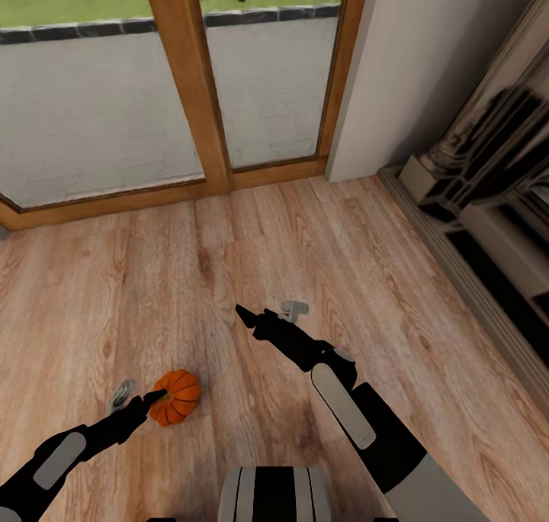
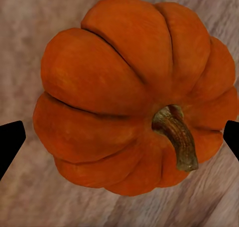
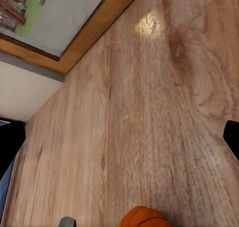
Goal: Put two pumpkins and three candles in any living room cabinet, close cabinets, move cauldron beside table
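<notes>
Squarely between left claw (image 2: 119, 137) fingertips: pumpkin (image 2: 134, 92).

Home living room, wood plank floor (image 1: 252, 232), timber-framed glass doors (image 1: 183, 72) to garden, stone fireplace surround (image 1: 488, 171)

Ribbed orange pumpkin (image 3: 143, 217) cut by the right wrist frame edge. Left claw (image 1: 149, 397) tip covers part of the pumpkin in head view; grip contact unclear. Stone-coloured fireplace surround (image 1: 488, 201) cropped, blurred.

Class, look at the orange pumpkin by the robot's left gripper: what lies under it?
The pumpkin sits over wooden floor; pale planks show all round it in the left wrist view. The patch directly beneath it is covered, so whether it touches the boards cannot be seen.
</notes>
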